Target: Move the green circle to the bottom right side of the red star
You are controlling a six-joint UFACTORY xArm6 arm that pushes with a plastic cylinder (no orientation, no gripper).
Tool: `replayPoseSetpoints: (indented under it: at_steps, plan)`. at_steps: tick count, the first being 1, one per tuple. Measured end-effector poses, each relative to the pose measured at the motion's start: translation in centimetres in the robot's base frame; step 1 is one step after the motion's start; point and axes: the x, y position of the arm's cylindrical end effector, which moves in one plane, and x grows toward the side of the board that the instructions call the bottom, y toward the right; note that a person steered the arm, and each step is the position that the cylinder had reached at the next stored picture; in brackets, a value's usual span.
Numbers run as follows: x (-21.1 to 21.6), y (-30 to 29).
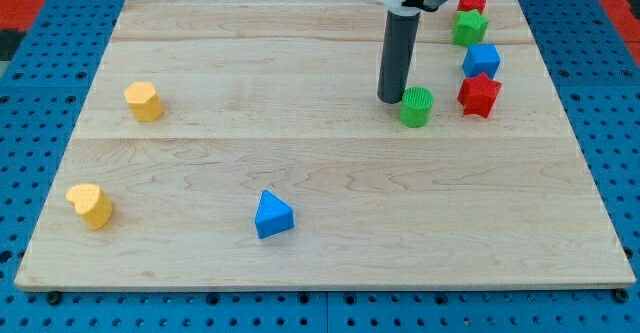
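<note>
The green circle (416,106) stands on the wooden board at the view's upper right. The red star (479,95) lies just to its right, a small gap between them. My tip (391,100) rests on the board right beside the green circle's left side, touching or nearly touching it. The dark rod rises from there to the view's top edge.
A blue cube (481,61) sits just above the red star, a green star (469,27) above that, and a red block (471,2) at the top. A yellow block (144,101) and a yellow heart (90,205) lie at the left. A blue triangle (272,215) lies at bottom centre.
</note>
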Motion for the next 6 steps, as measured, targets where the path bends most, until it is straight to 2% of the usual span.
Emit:
replayPoseSetpoints:
  at_steps: [2,6]
  plan:
    - [3.2,2.5]
    - [5.6,8.6]
